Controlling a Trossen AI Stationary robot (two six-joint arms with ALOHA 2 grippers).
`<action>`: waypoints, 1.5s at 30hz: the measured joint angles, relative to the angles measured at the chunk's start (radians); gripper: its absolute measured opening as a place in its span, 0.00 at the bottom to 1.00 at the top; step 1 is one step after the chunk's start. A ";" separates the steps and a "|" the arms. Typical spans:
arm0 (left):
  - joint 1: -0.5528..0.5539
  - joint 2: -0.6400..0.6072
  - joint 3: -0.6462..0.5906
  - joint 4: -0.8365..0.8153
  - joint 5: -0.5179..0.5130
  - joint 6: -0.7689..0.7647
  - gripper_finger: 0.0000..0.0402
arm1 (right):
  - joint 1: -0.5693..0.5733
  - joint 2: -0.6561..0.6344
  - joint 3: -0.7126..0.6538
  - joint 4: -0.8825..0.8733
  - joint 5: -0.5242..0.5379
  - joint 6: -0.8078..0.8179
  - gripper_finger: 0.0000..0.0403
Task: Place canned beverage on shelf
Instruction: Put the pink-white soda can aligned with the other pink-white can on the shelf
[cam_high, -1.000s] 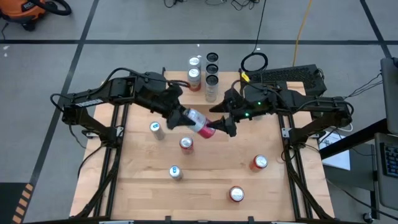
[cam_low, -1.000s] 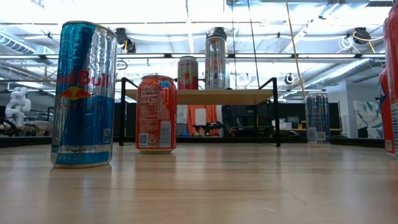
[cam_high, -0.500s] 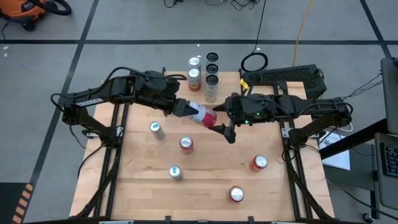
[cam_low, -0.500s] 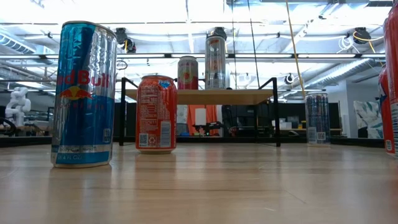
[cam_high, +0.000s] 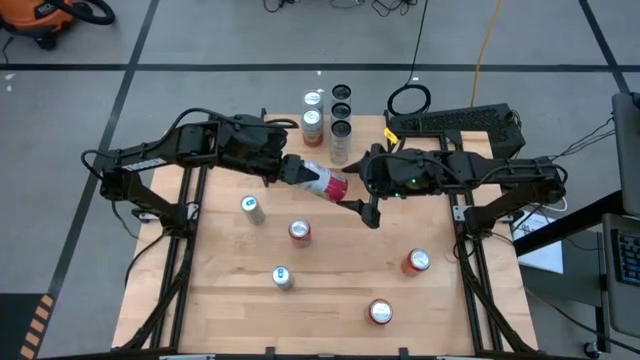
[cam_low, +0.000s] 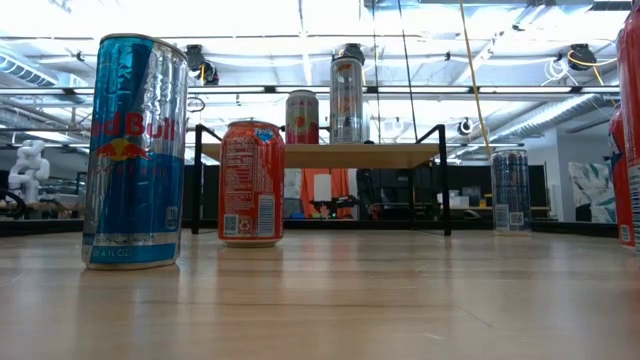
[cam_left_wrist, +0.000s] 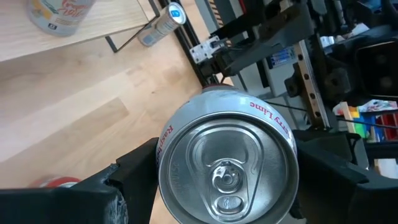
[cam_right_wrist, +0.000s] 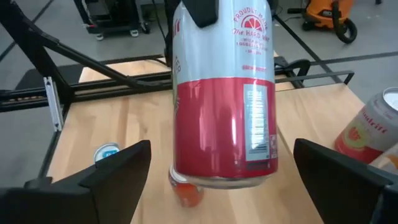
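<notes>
While pressed against opposite sides of the can (cam_left_wrist: 227, 180), spread fairly wide around its body: fingers (cam_left_wrist: 134, 171) of the left gripper (cam_high: 303, 176). Holding that can (cam_high: 322, 183) on its side in the air, above the far middle of the table (cam_high: 340, 290). Silver top end with pull tab toward the left wrist, red bottom end toward the right arm. White upper half, red lower half, barcode on the red part.

Facing the can's red end from close by: right gripper (cam_high: 358, 197), fingers (cam_right_wrist: 118, 171) wide apart and closed on nothing. Cannot tell whether touching the can.

Beyond the two grippers, at the table's far edge: shelf (cam_low: 350, 155), light wood top on thin black legs. Standing on it, a row of two wider cans and a row of three taller slim cans (cam_low: 346, 98) just beside it. Held can not on the shelf, near it and on the table side of it.

Upright on the table, well apart: a silver can (cam_high: 250, 207), a red can (cam_high: 299, 231) with a silver top, a blue-topped can (cam_high: 282, 277), and two red cans (cam_high: 417, 261) (cam_high: 380, 312) toward the near right.
</notes>
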 joint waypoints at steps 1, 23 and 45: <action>0.000 0.000 0.000 -0.001 0.000 0.000 0.73 | -0.003 0.000 0.000 0.000 0.001 -0.008 0.93; 0.000 0.000 0.000 0.003 -0.019 -0.115 0.73 | -0.071 0.032 0.000 0.043 -0.106 -0.044 0.93; 0.000 0.005 0.000 -0.002 -0.020 -0.108 0.73 | -0.078 0.077 -0.001 0.086 -0.105 -0.151 0.71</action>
